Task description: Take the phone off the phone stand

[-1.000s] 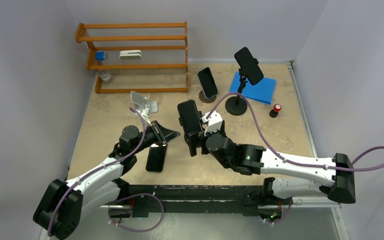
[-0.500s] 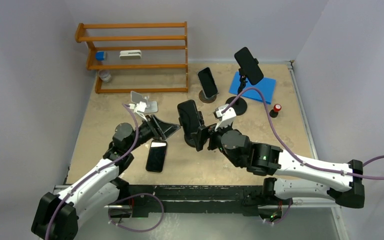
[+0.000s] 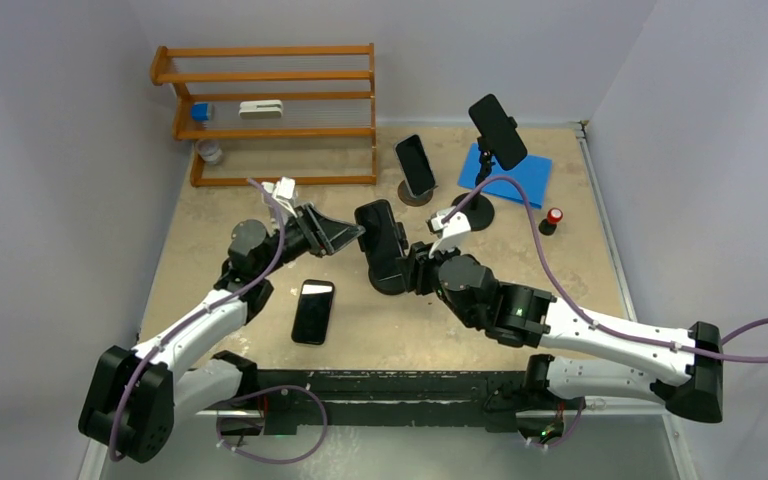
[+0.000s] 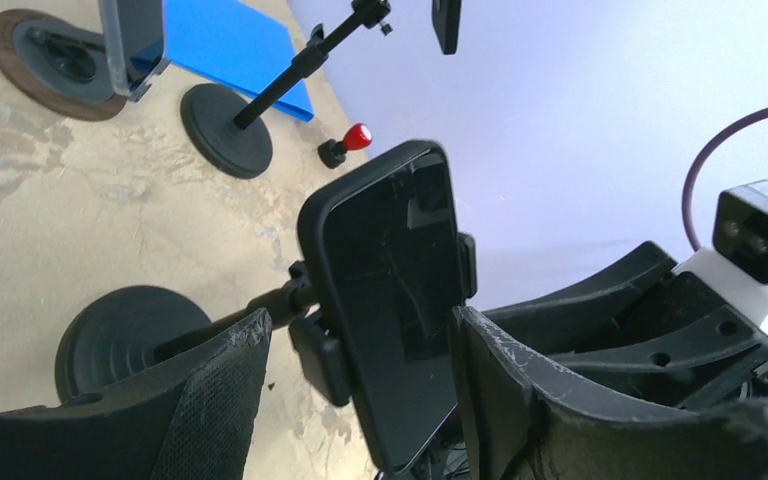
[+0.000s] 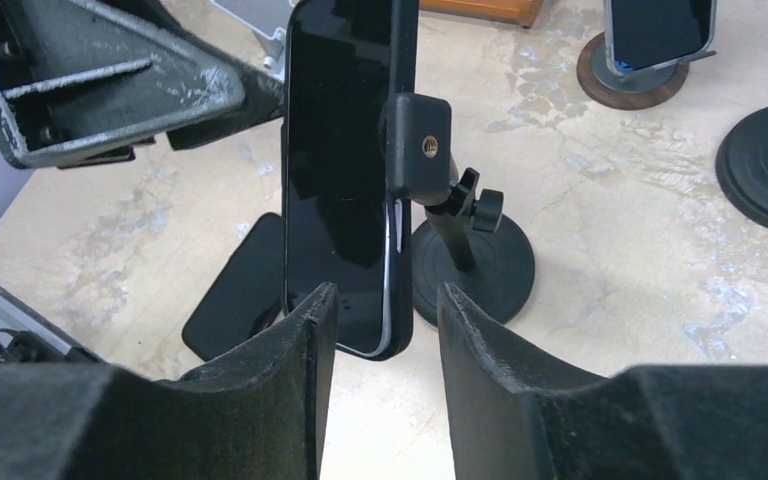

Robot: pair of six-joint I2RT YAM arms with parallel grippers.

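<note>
While the right gripper (image 5: 382,300) holds its fingers spread just under the lower edge of the phone (image 5: 345,180), the left gripper (image 4: 355,325) faces the screen with fingers also spread. Neither pinches it. The phone sits clamped upright in the phone stand (image 5: 472,262) at mid-table, so probably one arm steadies and one pulls.

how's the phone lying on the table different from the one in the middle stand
The flat phone lies on the table, in no holder; the stand phone stands upright, clamped in its stand. Neither gripper is at the flat phone; the left gripper and right gripper flank the stand phone, jaws open. Both are dark slabs of similar size.
</note>
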